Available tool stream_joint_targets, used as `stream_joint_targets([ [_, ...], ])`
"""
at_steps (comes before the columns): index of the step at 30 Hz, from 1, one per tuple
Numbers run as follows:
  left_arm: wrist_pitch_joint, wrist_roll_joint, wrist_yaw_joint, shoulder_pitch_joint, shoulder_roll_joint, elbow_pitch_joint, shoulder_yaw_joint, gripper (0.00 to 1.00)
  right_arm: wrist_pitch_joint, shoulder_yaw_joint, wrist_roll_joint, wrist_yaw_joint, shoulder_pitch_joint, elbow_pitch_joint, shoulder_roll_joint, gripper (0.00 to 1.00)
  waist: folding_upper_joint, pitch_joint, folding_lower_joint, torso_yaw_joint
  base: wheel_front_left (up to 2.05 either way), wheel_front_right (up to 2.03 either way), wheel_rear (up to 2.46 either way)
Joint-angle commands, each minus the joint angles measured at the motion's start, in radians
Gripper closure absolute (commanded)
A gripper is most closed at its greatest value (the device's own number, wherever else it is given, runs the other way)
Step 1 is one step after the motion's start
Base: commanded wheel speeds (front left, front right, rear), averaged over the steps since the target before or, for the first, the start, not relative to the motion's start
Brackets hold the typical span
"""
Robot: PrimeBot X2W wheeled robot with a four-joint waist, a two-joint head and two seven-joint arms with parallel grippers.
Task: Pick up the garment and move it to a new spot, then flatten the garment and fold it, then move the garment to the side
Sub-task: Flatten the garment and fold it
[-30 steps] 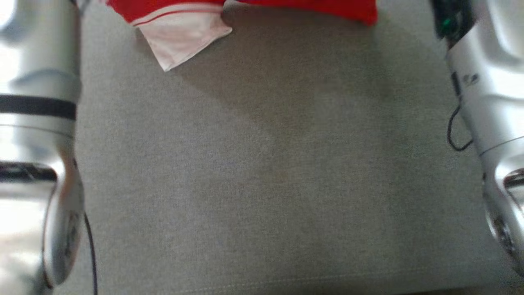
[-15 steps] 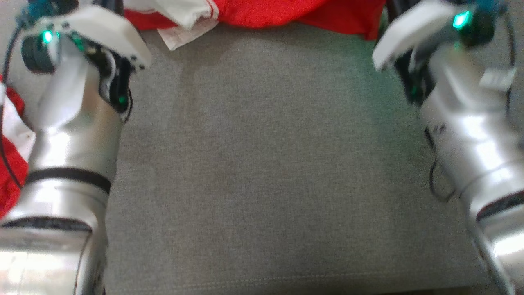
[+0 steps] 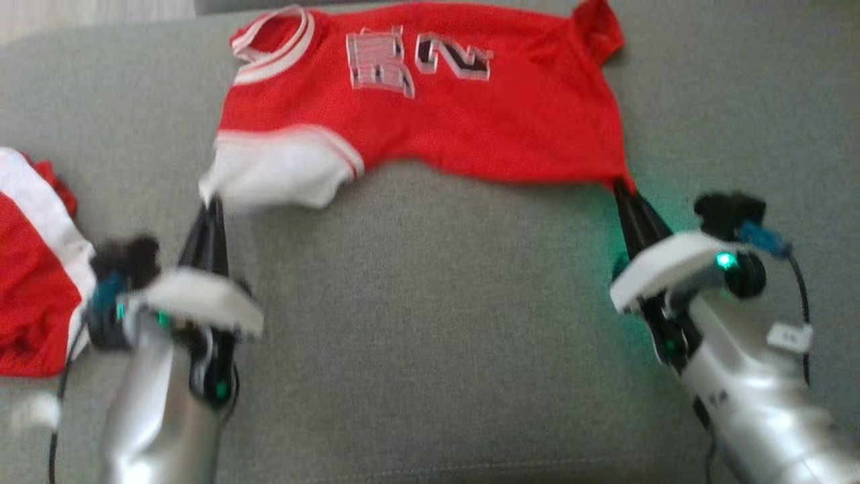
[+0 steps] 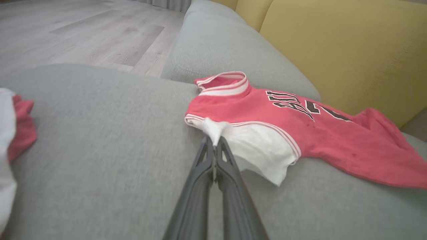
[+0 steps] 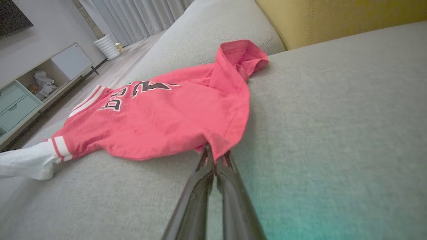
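The garment (image 3: pixel 430 107) is a red jersey with black-and-white lettering and white sleeve ends, spread across the far part of the grey sofa seat (image 3: pixel 430 323). My left gripper (image 3: pixel 213 202) is shut on the white sleeve corner (image 4: pixel 213 130) at the garment's near left. My right gripper (image 3: pixel 619 188) is shut on the red hem corner (image 5: pixel 217 148) at its near right. Both pinched corners are lifted slightly off the cushion. In the wrist views the dark fingers (image 4: pixel 213 173) (image 5: pixel 213 186) meet at the cloth.
Another red and white cloth (image 3: pixel 33 269) lies at the left edge of the seat. A yellow back cushion (image 4: pixel 333 43) stands behind the garment. Wood floor (image 4: pixel 83 30) and a low cabinet (image 5: pixel 30 90) lie beyond the sofa.
Both arms have come down, so the whole garment now shows. Both arms have drawn back toward me, still gripping the garment's near corners.
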State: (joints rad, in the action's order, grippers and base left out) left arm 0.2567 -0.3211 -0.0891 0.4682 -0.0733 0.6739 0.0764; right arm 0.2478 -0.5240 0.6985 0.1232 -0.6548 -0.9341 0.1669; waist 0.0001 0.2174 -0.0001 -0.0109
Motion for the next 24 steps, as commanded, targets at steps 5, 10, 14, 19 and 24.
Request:
stream_joint_targets([
  [5, -0.008, -0.012, 0.007, -0.238, -0.021, -0.285, -0.038, 1.00, 0.014, 0.034, 0.008, 0.008, 0.190, 0.154, 0.059, 1.00, -0.0001, -0.092, 0.0001, 0.019, 0.00, 0.00, 0.00],
  [10, -0.092, -0.013, 0.040, -0.400, -0.023, -0.489, -0.029, 1.00, -0.010, 0.093, -0.014, 0.008, 0.314, 0.235, 0.076, 1.00, -0.0001, -0.133, 0.0001, 0.029, 0.00, 0.00, 0.00],
  [14, -0.194, -0.012, 0.087, -0.547, -0.023, -0.682, -0.022, 1.00, -0.075, 0.157, -0.065, 0.008, 0.433, 0.333, 0.087, 1.00, -0.0001, -0.164, 0.0001, 0.034, 0.00, 0.00, 0.00],
  [19, -0.304, -0.008, 0.119, -0.686, -0.029, -0.853, 0.001, 1.00, -0.188, 0.250, -0.139, 0.008, 0.574, 0.476, 0.069, 1.00, -0.0001, -0.195, 0.0001, 0.041, 0.00, 0.00, 0.00],
  [24, -0.380, -0.010, 0.138, -0.777, -0.038, -0.936, 0.014, 1.00, -0.298, 0.365, -0.215, 0.008, 0.720, 0.635, 0.022, 1.00, -0.0001, -0.219, 0.0001, 0.053, 0.00, 0.00, 0.00],
])
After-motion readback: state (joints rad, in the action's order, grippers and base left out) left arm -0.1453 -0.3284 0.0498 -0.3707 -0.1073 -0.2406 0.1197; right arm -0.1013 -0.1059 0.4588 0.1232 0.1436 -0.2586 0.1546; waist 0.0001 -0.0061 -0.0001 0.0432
